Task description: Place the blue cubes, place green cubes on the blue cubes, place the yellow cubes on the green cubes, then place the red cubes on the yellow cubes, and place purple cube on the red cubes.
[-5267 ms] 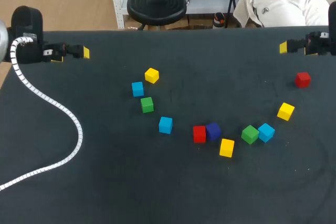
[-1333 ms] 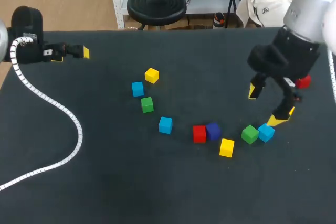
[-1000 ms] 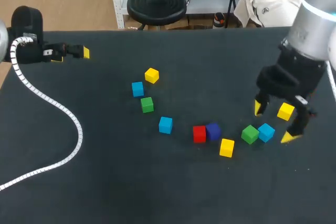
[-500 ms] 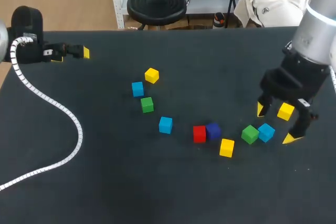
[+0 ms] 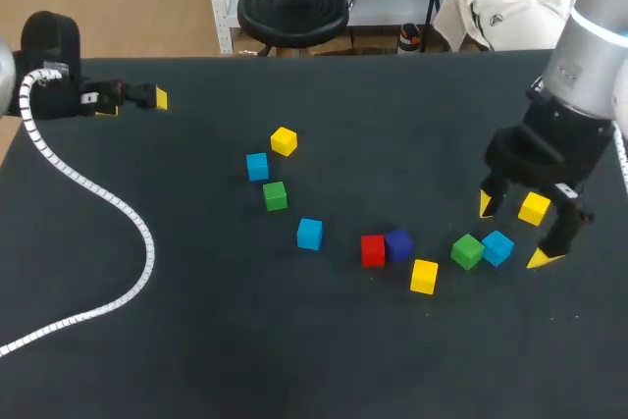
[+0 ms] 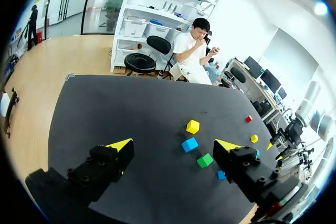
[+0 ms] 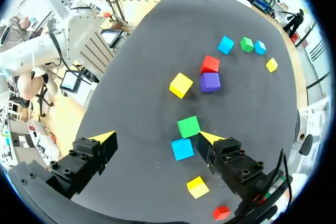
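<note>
The black bench [image 5: 196, 340] is carrying all the cubes. The right arm [image 5: 589, 36] is coming in from the far right and bending down over the right side of the bench. The left arm [image 5: 49, 56] is sitting at the far left edge. A white cable [image 5: 108, 203] is trailing from it across the left side of the bench.

The right hand [image 5: 512, 233] is pointing down with its fingers spread wide apart, holding nothing. The left hand [image 6: 173, 145] is also wide open and holding nothing. It is pointing along the far edge, well apart from the cubes.

The right blue cube [image 7: 182, 149] is lying between the right hand's fingers, close to one of them. The right green cube [image 5: 467, 251] is touching its left side. The right yellow cube [image 5: 534, 208] is sitting just beyond them, near the hand. A far red cube [image 7: 221, 212] is lying farther off, seen only from the two wrists.

In the middle, the red cube [image 5: 372, 250] and the purple cube [image 5: 398, 244] are sitting side by side and touching. The near yellow cube [image 5: 424, 276] is lying just in front of the purple one.

To the left, the middle blue cube [image 5: 309, 234] is sitting alone. Farther away, the left green cube [image 5: 275, 195], the left blue cube [image 5: 257, 166] and the far yellow cube [image 5: 284, 140] are lying near one another. No cube is standing on another one.
</note>
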`<action>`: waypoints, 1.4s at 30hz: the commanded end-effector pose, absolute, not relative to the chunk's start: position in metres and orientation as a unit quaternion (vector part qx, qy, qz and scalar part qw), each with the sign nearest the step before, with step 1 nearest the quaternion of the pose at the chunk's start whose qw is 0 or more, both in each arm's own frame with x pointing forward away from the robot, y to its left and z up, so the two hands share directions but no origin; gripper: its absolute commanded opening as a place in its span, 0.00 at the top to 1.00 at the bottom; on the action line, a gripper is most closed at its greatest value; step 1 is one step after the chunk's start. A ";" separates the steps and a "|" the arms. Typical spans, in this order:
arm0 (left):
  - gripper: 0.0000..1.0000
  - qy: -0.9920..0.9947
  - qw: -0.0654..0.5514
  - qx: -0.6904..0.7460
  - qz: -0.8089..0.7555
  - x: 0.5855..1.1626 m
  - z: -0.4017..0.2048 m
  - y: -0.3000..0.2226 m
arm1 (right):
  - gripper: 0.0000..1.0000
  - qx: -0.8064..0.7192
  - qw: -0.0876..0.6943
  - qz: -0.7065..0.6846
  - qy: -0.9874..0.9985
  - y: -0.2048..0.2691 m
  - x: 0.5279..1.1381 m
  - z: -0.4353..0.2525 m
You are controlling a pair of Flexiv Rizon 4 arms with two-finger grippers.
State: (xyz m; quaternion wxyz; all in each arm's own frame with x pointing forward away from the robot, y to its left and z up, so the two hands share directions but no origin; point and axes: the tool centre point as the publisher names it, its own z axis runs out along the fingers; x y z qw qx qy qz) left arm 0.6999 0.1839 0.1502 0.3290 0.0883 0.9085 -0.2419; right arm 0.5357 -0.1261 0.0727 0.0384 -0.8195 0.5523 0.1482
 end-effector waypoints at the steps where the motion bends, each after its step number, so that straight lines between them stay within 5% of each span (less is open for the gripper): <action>1: 0.00 0.908 0.330 0.089 -0.244 0.700 0.150 0.185 | 0.00 -0.826 0.036 0.144 0.544 -0.124 0.535 0.073; 42: 0.00 0.908 0.330 0.089 -0.244 0.700 0.150 0.185 | 0.00 -0.845 0.062 0.141 0.511 -0.153 0.558 0.024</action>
